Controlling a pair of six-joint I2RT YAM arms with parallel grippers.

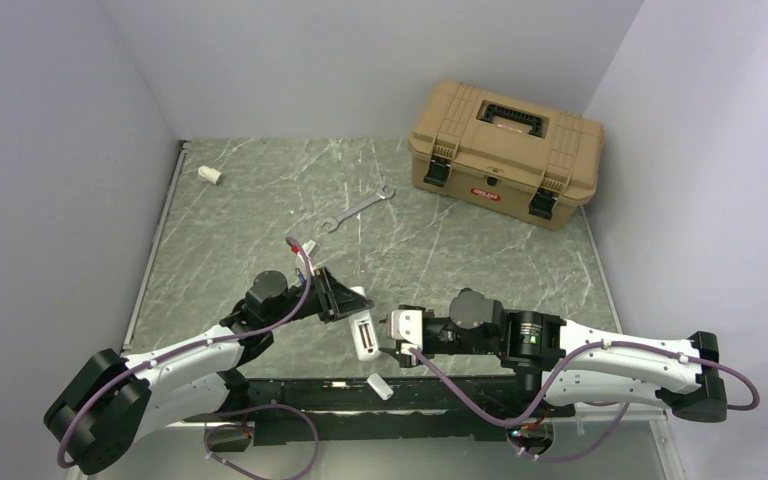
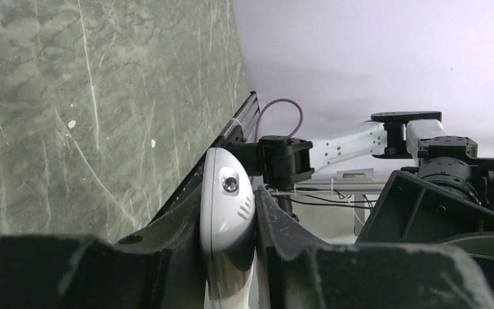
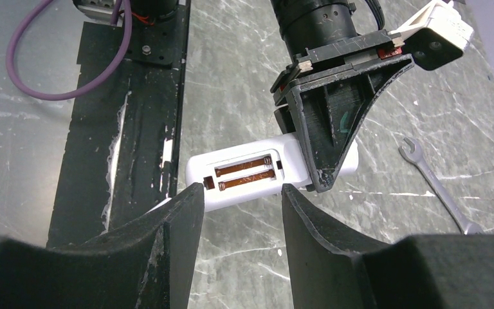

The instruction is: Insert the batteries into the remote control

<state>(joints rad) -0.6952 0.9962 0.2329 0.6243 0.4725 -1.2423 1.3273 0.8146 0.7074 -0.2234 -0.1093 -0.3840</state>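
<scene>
- Two sets of fingers meet at one remote control [image 1: 363, 336] near the front edge of the counter [image 1: 260, 200], between the two arm bases.
- The left fingers [image 1: 350, 308] are clenched on the remote's far end. The left wrist view shows the rounded white body pinched between them.
- The right fingers [image 1: 392, 351] stand parted and carry nothing, with their tips just beside the remote's free end.
- From overhead, the remote's long axis runs roughly near to far, so it lies crosswise to the right fingers, which come at it from the right arm's side. With the left arm holding the remote, the right looks the likelier one for the loading.
- The right wrist view best shows the recess [image 3: 244, 170]. It is open and faces that camera, with two copper-coloured bands in it.
- The overhead view shows this only small, and the left wrist view catches only a small round window and a few slits on the remote.
- Where the batteries lie cannot be told from these views, nor can how far the loading has got.
- The overhead view alone takes in the wider counter: a wrench [image 1: 357, 210], a tan toolbox [image 1: 505, 150] at the back, and a white battery cover on the front rail.
</scene>
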